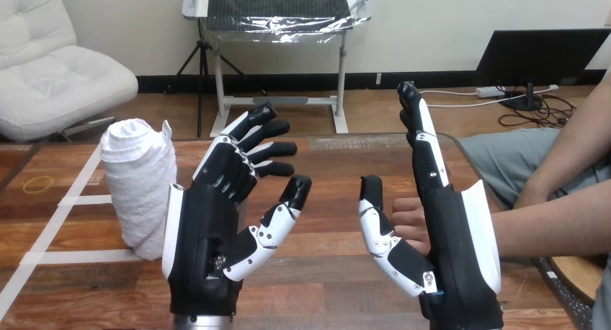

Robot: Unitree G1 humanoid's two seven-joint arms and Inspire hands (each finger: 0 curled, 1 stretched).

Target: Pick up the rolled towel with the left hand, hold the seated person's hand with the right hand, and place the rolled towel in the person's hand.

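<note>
A white rolled towel (138,186) stands upright on the wooden table (65,272) at the left. My left hand (216,222) is raised just right of it, fingers straight and spread, not touching it. My right hand (450,236) stands upright at the right, fingers straight, thumb out to the left. The person's hand (411,218) rests on the table behind my right palm, partly hidden by it; their forearm (555,225) reaches in from the right edge. I cannot tell whether my right hand touches theirs.
Strips of pale tape (50,229) cross the table's left part, and a small yellow ring mark (37,184) sits near the far left. A round wooden edge (576,276) shows at the lower right.
</note>
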